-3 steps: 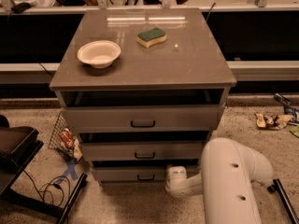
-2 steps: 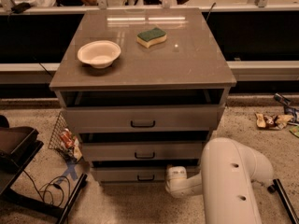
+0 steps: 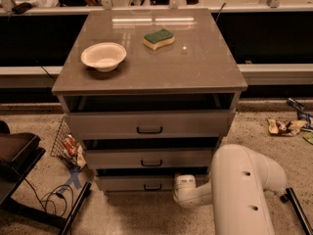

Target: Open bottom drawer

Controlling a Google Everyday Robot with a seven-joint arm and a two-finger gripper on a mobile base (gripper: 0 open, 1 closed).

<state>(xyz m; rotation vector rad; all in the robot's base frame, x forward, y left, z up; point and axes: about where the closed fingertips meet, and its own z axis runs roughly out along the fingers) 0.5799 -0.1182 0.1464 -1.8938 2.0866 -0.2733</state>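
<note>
The bottom drawer is the lowest grey front of the cabinet, with a small black bar handle. It stands slightly pulled out, with a dark gap above its front. My gripper is at the end of the white arm. It sits low, against the right part of the bottom drawer's front, just right of the handle. The arm reaches in from the lower right.
The middle drawer and top drawer also stand slightly out. A white bowl and a green-yellow sponge lie on the cabinet top. A wire basket and cables are on the floor at left, and litter is at right.
</note>
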